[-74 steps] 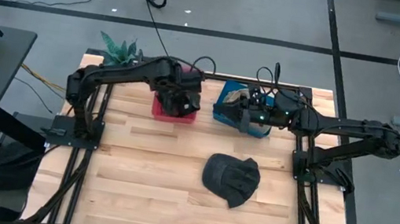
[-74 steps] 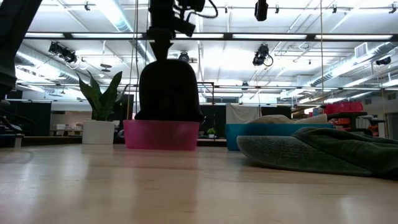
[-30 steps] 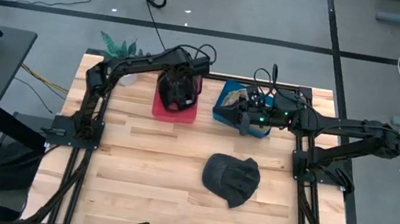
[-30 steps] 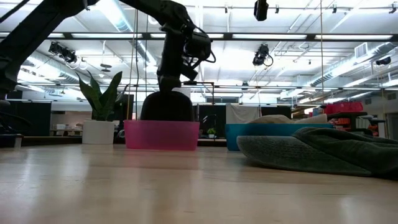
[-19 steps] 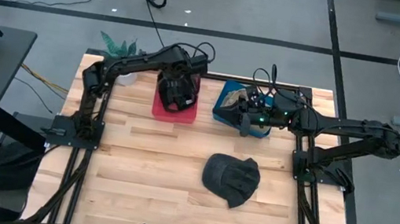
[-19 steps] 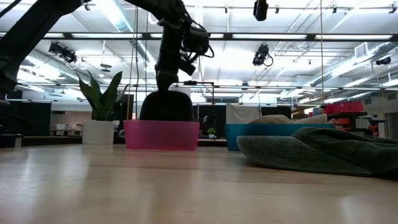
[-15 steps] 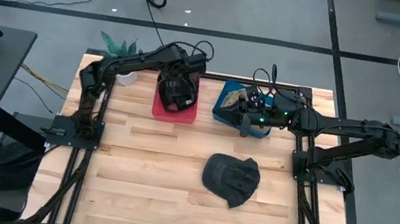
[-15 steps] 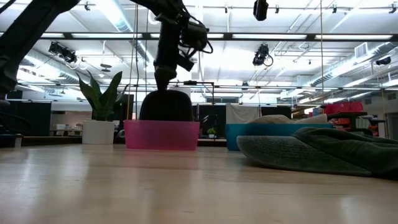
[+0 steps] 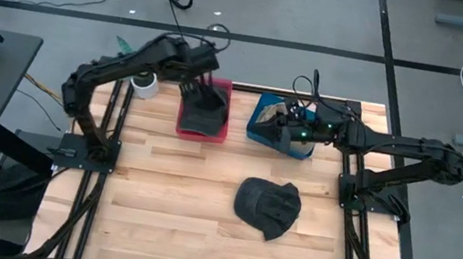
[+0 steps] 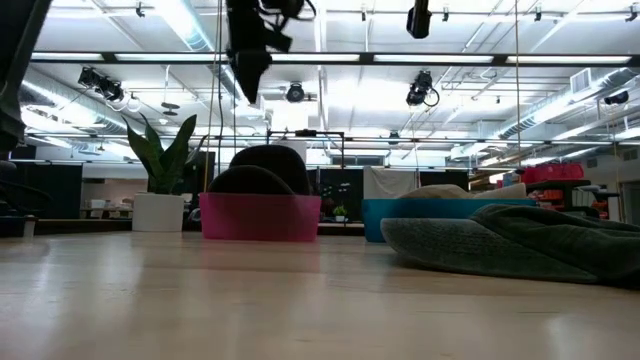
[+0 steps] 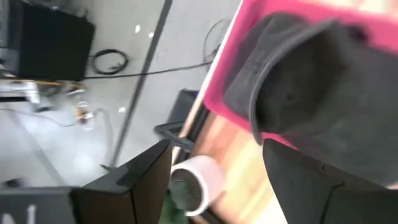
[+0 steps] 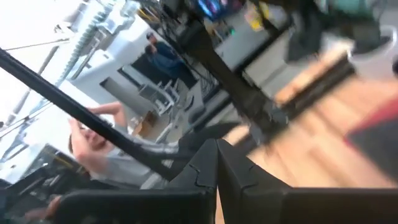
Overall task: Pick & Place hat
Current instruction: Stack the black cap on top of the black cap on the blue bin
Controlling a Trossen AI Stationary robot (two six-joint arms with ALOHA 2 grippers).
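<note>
Wooden table (image 9: 174, 204); grey floor (image 9: 304, 12); ceiling lights (image 10: 190, 25).

Right end effector (image 12: 217, 163), fingers pressed together, before a blurred wooden tabletop (image 12: 323, 137) (possibly a person (image 12: 163, 53) beyond).

Two matte-black jointed arms (image 9: 120, 72), looped black cables, green light on right wrist

the table (image 9: 183, 205) is pale wood in planks, smooth with a soft shine. the hat (image 9: 267, 208) on it is dark cloth, matt and a little rough. the hat in the pink bin (image 11: 323, 99) is also dark matt cloth. the pink bin (image 10: 260, 217) looks like smooth plastic, the blue bin (image 10: 400, 215) too. my fingers (image 11: 134, 186) are dark, matt and smooth.
</note>
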